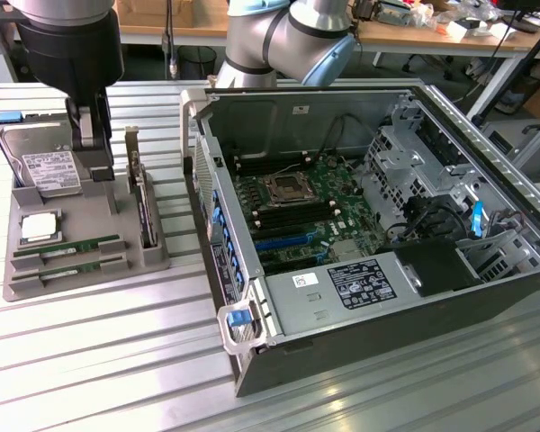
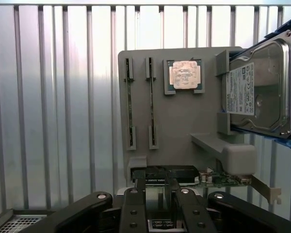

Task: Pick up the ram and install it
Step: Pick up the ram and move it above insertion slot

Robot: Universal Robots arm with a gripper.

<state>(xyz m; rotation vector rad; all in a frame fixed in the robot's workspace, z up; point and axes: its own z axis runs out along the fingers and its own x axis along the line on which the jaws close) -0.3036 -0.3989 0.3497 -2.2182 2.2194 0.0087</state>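
Observation:
Two ram sticks (image 1: 67,246) lie side by side in slots at the front of a grey tray (image 1: 153,261), each a thin green strip. In the wrist view the ram sticks (image 2: 130,109) appear edge-on as two narrow dark lines. My gripper (image 1: 92,162) hangs over the back of the tray, between the hard drive and the upright card, well apart from the sticks. Its jaws stand open with nothing between them, and in the wrist view the gripper (image 2: 155,179) shows dark fingers (image 2: 138,182).
The tray also holds a silver processor chip (image 1: 38,227), a hard drive (image 1: 45,166) and a green card with a metal bracket (image 1: 142,202). To the exterior view's right lies an open computer case (image 1: 486,171) with its motherboard (image 1: 297,202). Everything rests on a ribbed metal table (image 1: 117,360).

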